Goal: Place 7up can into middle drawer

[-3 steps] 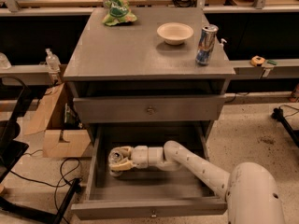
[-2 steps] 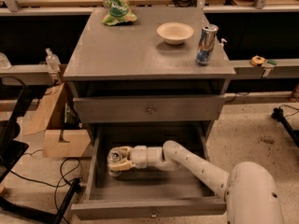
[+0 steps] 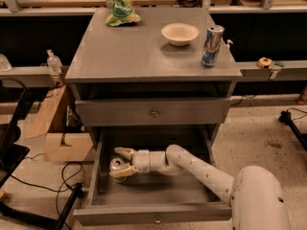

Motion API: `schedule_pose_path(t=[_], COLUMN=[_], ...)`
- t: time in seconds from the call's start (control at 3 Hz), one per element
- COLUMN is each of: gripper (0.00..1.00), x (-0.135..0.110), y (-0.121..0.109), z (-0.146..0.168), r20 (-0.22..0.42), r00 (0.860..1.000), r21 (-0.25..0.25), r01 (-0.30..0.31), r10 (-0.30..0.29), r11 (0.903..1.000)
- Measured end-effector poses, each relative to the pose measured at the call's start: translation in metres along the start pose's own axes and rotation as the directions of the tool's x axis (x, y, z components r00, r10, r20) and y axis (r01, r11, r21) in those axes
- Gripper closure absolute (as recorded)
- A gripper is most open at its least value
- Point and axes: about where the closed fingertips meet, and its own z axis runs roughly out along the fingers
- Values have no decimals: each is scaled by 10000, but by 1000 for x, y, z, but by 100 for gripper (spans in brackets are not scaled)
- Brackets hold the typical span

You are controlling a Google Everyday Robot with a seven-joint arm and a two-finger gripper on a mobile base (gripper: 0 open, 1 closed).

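The 7up can (image 3: 116, 166) stands upright on the floor of the open middle drawer (image 3: 153, 213), at its left side, with its silver top showing. My gripper (image 3: 122, 162) reaches into the drawer from the right and sits around the can. Its fingers (image 3: 124, 152) are spread, one behind the can and one in front. A small gap shows between the rear finger and the can. The white arm (image 3: 201, 169) runs from the lower right across the drawer.
The upper drawer front (image 3: 153, 112) with its knob is closed above. On the cabinet top are a blue-and-silver can (image 3: 211, 45), a white bowl (image 3: 180, 33) and a green bag (image 3: 122, 11). A cardboard box (image 3: 60, 138) and cables lie on the floor to the left.
The arm has hardly moved. The fingers stand much wider apart around the can, which now rests on the drawer floor.
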Motion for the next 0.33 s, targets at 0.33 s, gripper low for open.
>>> schedule_pose_path(t=[0.33], gripper=[0], x=[0], y=[1], z=[1], r20=[7], r00=[10000], r21=[-21], r01=[-3], r10=[3], r11=[10000])
